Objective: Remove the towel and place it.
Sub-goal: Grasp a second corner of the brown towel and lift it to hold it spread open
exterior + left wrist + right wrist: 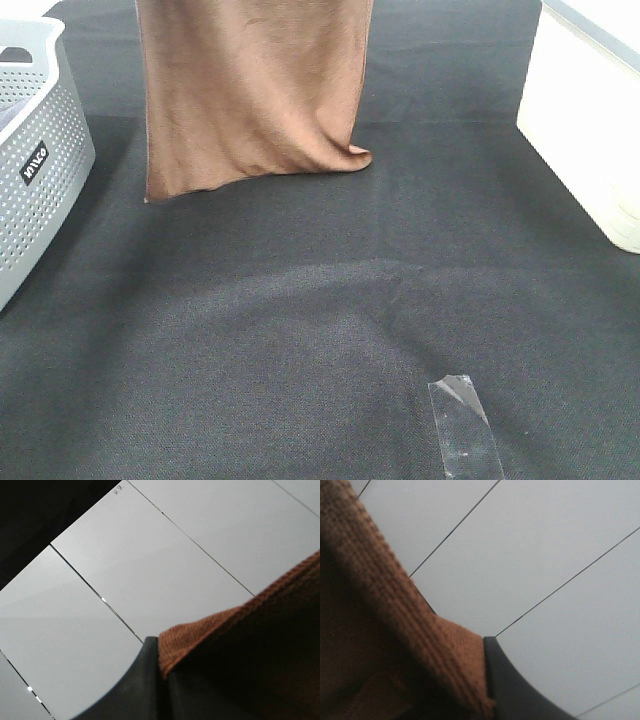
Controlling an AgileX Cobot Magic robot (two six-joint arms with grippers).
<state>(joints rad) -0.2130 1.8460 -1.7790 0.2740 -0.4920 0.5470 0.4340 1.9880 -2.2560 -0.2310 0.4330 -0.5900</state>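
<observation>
Two pinches, one per upper corner, evidently to keep the towel [250, 90] spread as a flat sheet rather than bunched. Hangs just right of the white basket [40, 170], apart from it, top edge above the high view. Seems lifted barely off the dark table [300, 330] at the lower left corner; curls onto it at the lower right. Likely raised for carrying to a drop spot. Clamped shut in the left gripper [159, 667], with the stitched hem pressed against the dark finger [142, 690]. Clamped likewise in the right gripper [487, 672], hem lying along its finger [510, 690]. Well clear of the white container [580, 130].
</observation>
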